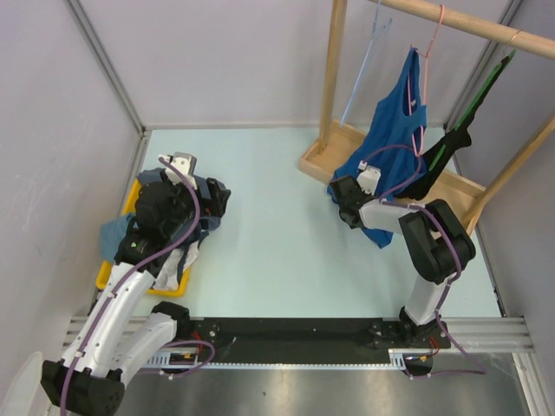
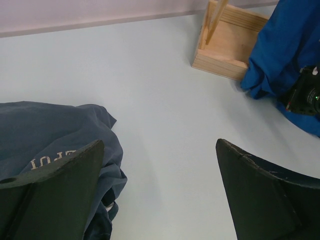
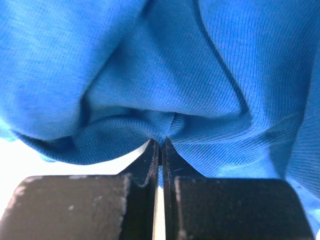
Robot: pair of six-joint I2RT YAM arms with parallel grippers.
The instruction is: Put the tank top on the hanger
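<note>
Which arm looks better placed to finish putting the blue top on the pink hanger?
The right: its gripper is shut on the tank top, which hangs at the hanger. The left gripper is open, far off by the printed shirt.

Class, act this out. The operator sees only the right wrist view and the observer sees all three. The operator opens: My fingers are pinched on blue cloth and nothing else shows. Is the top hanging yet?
Observer: Partly. The upper end of the top hangs at the pink hanger on the rail. I cannot tell if both straps are on.
Operator: Where am I holding it?
Observer: Your right gripper has the lower part, down near the rack's wooden base.
Operator: And the other arm?
Observer: The left gripper is open over a dark shirt at far left, well apart from the top.
Operator: What else is on the rail?
Observer: A light blue hanger is left of the pink one, and a green hanger is to its right.
</note>
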